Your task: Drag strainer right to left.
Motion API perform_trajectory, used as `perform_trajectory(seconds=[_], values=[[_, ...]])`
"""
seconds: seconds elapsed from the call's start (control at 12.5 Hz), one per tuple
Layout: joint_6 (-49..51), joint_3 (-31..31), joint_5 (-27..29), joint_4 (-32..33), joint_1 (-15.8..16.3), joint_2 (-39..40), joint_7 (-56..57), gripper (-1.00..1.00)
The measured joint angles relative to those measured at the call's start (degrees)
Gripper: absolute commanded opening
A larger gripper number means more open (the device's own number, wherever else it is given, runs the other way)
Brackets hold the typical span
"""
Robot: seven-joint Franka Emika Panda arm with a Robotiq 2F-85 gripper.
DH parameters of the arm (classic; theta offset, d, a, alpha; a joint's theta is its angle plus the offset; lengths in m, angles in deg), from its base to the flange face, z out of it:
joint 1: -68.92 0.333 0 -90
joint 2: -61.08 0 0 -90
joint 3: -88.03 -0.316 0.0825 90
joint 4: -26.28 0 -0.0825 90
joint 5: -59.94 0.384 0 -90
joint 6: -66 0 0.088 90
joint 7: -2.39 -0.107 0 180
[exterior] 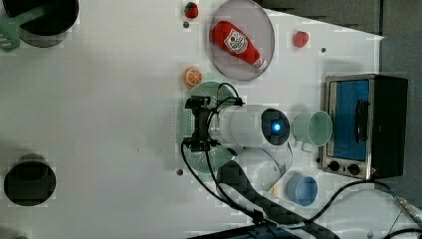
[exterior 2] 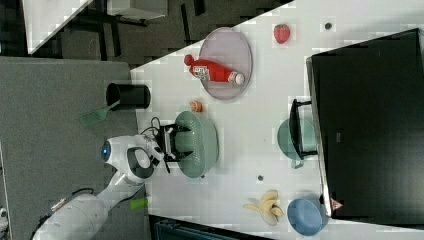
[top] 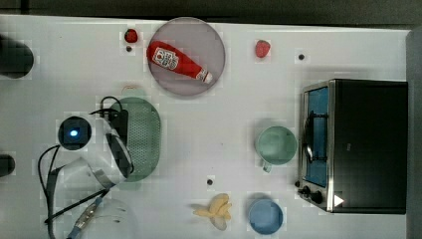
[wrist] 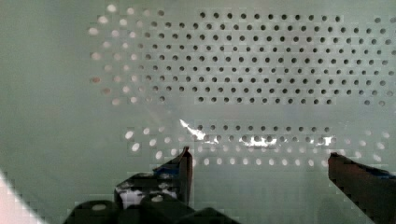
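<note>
Strainer [top: 145,137] sits on the white desk [top: 224,119] at the top view's left-centre, long axis up-down in that view, partly under the arm. End effector [wrist: 259,161] is open, fingers spread apart and down inside the strainer's bowl, tips near the perforated floor; the wrist view has mint plastic and rows of holes all around the two dark fingers [wrist: 184,170]. In the right view the end effector [exterior 2: 172,142] reaches into the strainer [exterior 2: 200,145] from the right view's left. In the left view the strainer [exterior: 199,94] is mostly covered by the white arm. Small orange [exterior: 192,76] just beside the strainer's end. Plate [top: 219,37] with a ketchup bottle [top: 178,61] lying on it is above the strainer in the top view. Mint mug [top: 276,145] stands well apart to the top view's right, next to the toaster oven [top: 366,145]. Blue bowl [top: 265,216] and banana [top: 216,210] near the top view's bottom edge. Two strawberries [top: 262,48] near the far edge of the desk.
</note>
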Motion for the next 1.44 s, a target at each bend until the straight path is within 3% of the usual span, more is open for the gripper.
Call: perform_trajectory(seconds=[0.56,1.04,1.28,1.44], values=[[1.34,0.07,1.01,-7.16,5.32,7.02,-5.88,1.0],[3.19,-0.86,2.69,-9.85,5.64,6.32,-5.99,1.0],[12.17,0.34,1.33,-9.46,5.86,3.53,-1.96,1.0],[21.07,-0.19,1.33,-7.11,5.05,-2.38,5.37,1.0]])
